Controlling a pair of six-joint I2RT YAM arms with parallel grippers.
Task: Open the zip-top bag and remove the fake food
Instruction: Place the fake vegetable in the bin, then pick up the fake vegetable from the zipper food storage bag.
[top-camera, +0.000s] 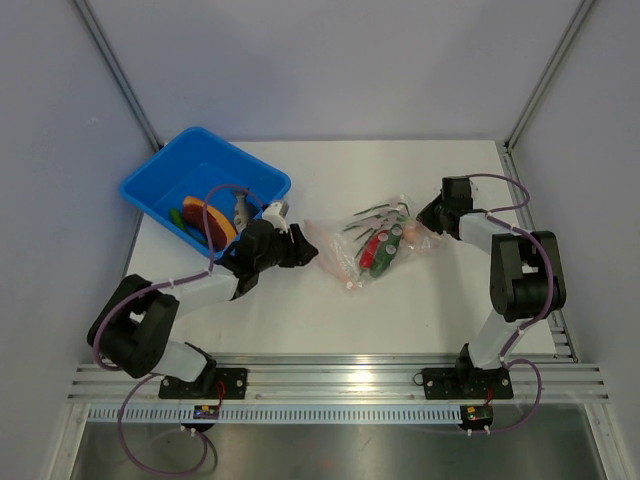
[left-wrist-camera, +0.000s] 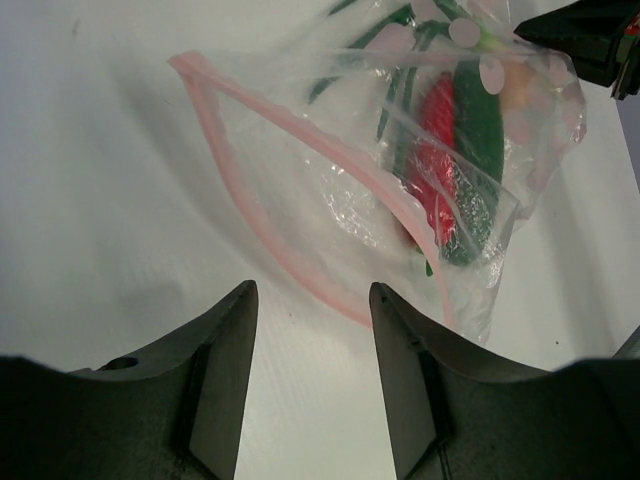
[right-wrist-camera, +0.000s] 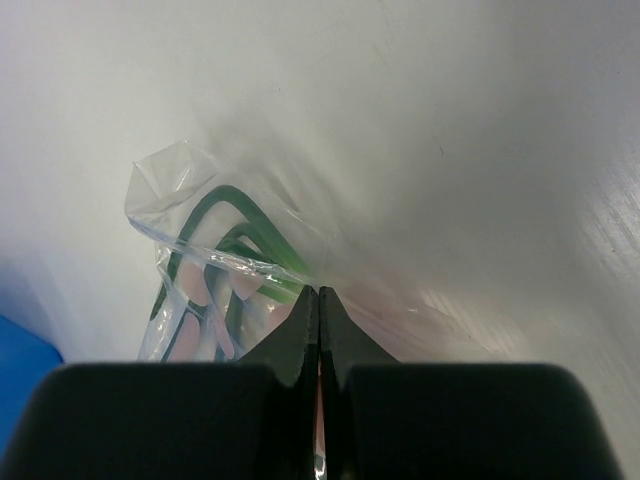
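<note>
Bag: clear pouch (top-camera: 365, 245) lying on the table (top-camera: 400, 310), mid-table between the two grippers, well apart from the bin (top-camera: 200, 160)
Mouth: faces the left arm; the pink zip strip (left-wrist-camera: 188, 68) is parted into a wide loop, so it reads as already open
Food: red and green pieces (left-wrist-camera: 468, 140) inside the bag, toward its closed end; an orange-tan piece and a grey fish lie in the bin
Left gripper: (left-wrist-camera: 312, 292) low over the table, just short of the mouth; fingers apart, nothing between them
Right gripper: (right-wrist-camera: 318, 298) at the closed end of the bag; fingers pressed together, film apparently pinched at the tips
Stage, judged: bag open and anchored, partly emptied, pieces left to come out
Bag handling: thin soft film, very light, crinkly, slick; likely to skid and bunch if pushed, sag where lifted
Where to hold: the strip is the firmest part, so take one lip there to keep the mouth wide; a closed-end corner serves for anchoring or tipping
Food handling: small hard plastic, light, smooth; round bits may roll; grip across the narrow width
Risk: film caught along with a piece, dragging the whole bag
</note>
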